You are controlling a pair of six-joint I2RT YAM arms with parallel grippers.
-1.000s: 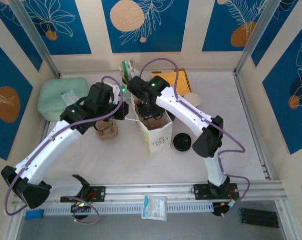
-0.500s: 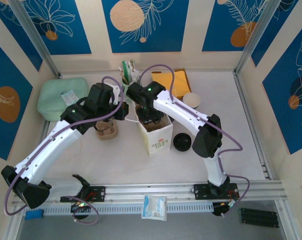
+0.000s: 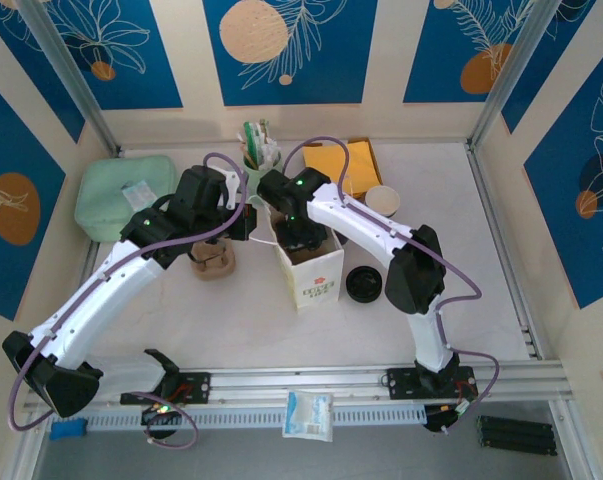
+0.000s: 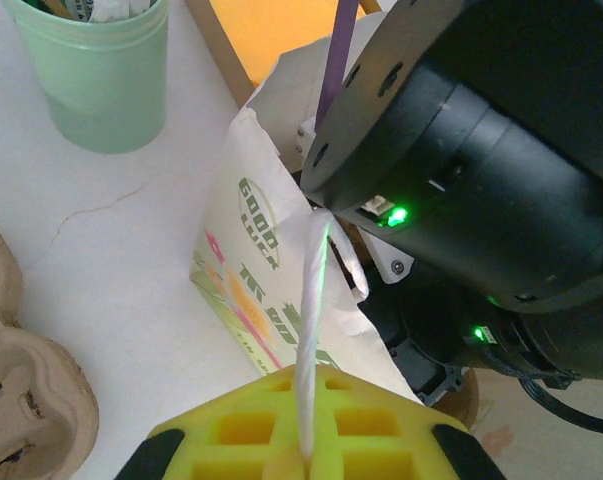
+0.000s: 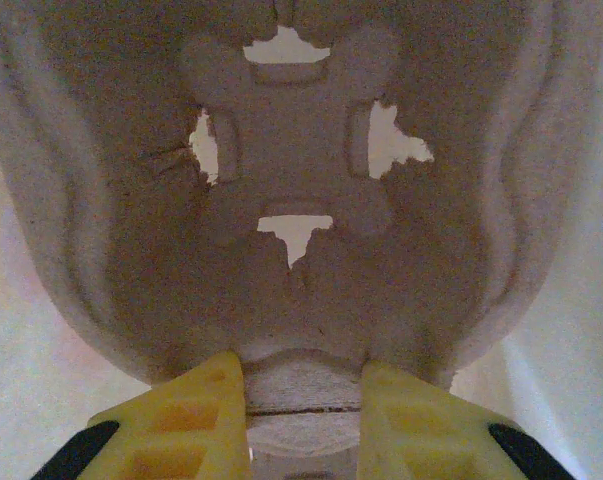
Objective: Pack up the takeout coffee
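The white paper bag (image 3: 316,275) stands open near the middle of the table. In the overhead view the coffee cup (image 3: 383,198) sits on the table behind the bag and to its right, well apart from it, and a black lid (image 3: 364,283) lies just right of the bag. The left wrist view adds that the left gripper (image 4: 306,385) has its yellow jaws closed on the bag's white cord handle (image 4: 311,290), with a green tumbler (image 4: 101,70) beyond the bag. The right wrist view looks down inside the bag, where the right gripper (image 5: 301,400) has its jaws still parted at the near rim of a pulp carrier (image 5: 296,200) lying at the bottom. A second pulp carrier (image 3: 213,262) rests left of the bag.
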